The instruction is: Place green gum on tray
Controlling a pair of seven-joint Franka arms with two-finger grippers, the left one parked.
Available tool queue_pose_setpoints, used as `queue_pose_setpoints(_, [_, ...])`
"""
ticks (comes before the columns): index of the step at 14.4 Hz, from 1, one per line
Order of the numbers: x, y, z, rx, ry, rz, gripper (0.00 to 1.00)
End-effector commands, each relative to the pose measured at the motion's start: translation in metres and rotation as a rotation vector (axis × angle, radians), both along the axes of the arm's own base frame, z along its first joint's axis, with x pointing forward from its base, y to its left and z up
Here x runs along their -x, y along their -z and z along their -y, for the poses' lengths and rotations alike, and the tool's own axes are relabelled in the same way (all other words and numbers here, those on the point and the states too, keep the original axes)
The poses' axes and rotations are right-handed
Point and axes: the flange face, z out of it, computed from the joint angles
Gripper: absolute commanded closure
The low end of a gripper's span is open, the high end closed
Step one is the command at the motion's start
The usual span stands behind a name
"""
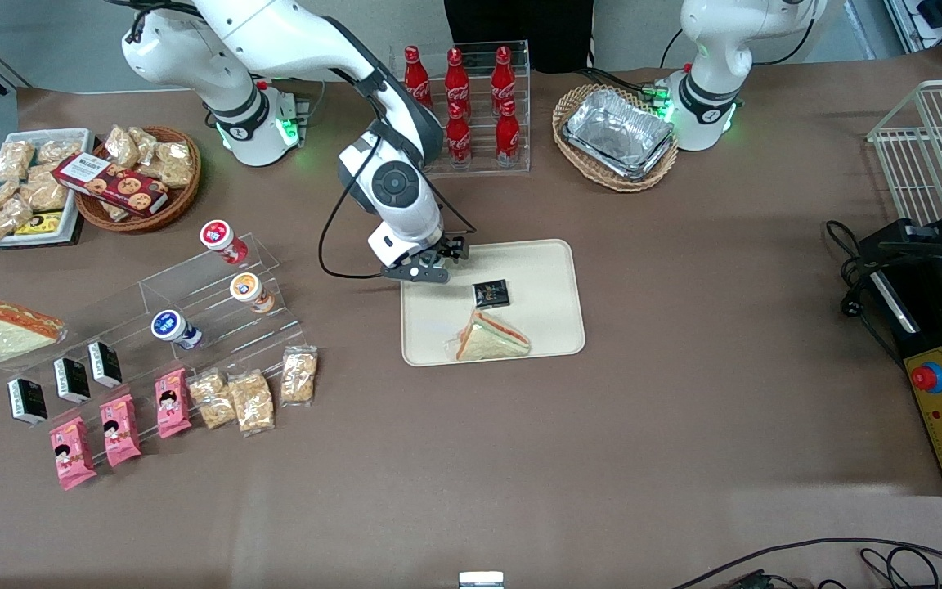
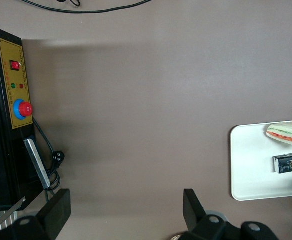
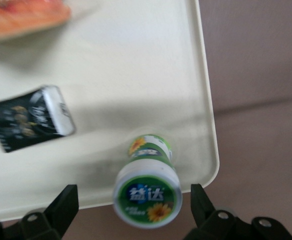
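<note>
The green gum (image 3: pixel 147 196) stands upright on the beige tray (image 3: pixel 136 60), close to a rounded corner and its rim. It has a green-and-white lid and a yellowish-green label. My right gripper (image 3: pixel 133 200) is open just above it, one finger (image 3: pixel 66 202) on each side, both apart from the canister. In the front view the gripper (image 1: pixel 432 267) hovers over the tray's (image 1: pixel 553 278) corner toward the working arm's end, and it hides the gum there.
A black packet (image 1: pixel 491 293) and a wrapped sandwich (image 1: pixel 491 337) lie on the tray. A clear stepped rack (image 1: pixel 217 303) holds red-, orange- and blue-lidded canisters toward the working arm's end. Cola bottles (image 1: pixel 471 98) stand near the arm bases.
</note>
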Motion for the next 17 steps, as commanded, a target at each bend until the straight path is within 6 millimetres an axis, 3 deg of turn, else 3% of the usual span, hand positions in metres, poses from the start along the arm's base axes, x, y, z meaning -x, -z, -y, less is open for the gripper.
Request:
queue_pose_setpoints(1, [-0.038, -0.092, 0.028, -0.002, 0.028, -0.015, 0.00])
queue_pose_setpoints(5, [-0.107, -0.185, 0.092, 0.063, -0.034, -0.017, 0.00])
queue_pose_setpoints(8, [-0.154, -0.226, 0.171, 0.049, -0.059, 0.023, 0.00])
queue_pose_setpoints(11, [-0.186, -0.258, 0.260, 0.059, -0.059, 0.090, 0.00])
queue_pose_setpoints(15, [-0.195, -0.288, 0.362, 0.066, -0.174, 0.109, 0.00])
queue_pose_setpoints(17, [-0.187, -0.303, 0.389, 0.067, -0.154, 0.092, 0.00])
